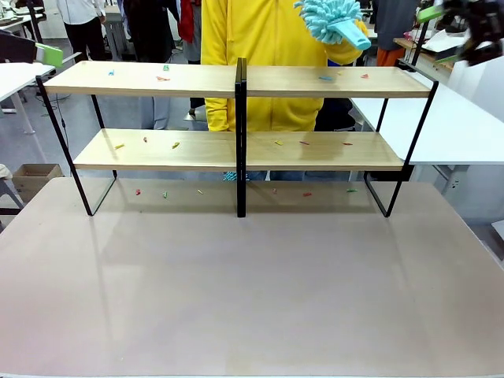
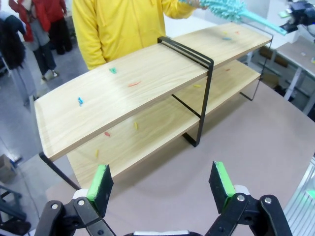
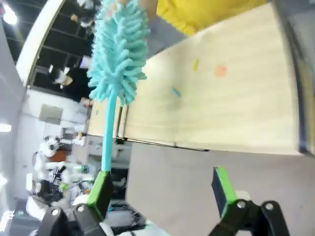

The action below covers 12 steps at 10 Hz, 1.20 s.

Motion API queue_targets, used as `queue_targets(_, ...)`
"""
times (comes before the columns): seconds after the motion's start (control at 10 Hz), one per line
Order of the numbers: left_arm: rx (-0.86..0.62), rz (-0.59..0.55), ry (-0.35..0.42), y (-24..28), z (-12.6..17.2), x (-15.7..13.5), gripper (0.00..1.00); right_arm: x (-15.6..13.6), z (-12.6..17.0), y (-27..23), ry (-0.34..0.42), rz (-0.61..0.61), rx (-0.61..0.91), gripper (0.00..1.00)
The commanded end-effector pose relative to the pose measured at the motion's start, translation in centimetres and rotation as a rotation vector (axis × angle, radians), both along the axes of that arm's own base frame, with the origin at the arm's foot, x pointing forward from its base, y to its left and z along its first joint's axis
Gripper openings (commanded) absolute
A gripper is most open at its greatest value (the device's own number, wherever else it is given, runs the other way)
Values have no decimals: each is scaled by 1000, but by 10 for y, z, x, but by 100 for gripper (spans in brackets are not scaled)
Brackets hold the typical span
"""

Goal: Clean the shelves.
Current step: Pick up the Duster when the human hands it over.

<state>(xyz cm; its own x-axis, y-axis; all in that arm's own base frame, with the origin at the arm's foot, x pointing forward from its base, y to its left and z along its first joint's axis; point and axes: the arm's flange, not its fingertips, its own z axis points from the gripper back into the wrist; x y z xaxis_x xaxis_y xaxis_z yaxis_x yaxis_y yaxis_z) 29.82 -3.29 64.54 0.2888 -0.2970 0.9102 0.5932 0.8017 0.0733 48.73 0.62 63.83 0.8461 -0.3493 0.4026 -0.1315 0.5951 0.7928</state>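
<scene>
Right end effector (image 1: 439, 35) blurred, edge-cropped.

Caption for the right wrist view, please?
Open right gripper at the handle of a teal duster, shelves dotted with coloured bits beyond.

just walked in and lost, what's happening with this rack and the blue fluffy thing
A person in yellow holds a teal duster out, handle first, toward the right pincer, which is open and has not closed on it. The left pincer hangs open near the other end of the shelves. Small coloured scraps lie on both boards.
</scene>
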Motion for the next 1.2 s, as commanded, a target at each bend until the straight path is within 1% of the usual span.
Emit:
queue_targets(0.0,9,-4,-4,0,-1,0,100,56,9,35,74,60,84,100)
queue_targets(0.1,9,-4,-4,0,-1,0,100,70,5,50,77,73,158,100)
queue_targets(0.2,9,-4,-4,0,-1,0,100,76,3,59,95,90,208,100)
queue_targets(0.6,9,-4,-4,0,-1,0,100,73,1,70,119,159,188,100)
queue_targets(0.8,9,-4,-4,0,-1,0,100,73,2,70,115,161,198,100)
queue_targets(0.9,9,-4,-4,0,-1,0,100,71,2,69,95,159,206,100)
queue_targets(1.0,9,-4,-4,0,-1,0,100,71,3,69,120,167,190,43)
queue_targets(1.1,9,-4,-4,0,-1,0,100,71,2,71,131,176,193,43)
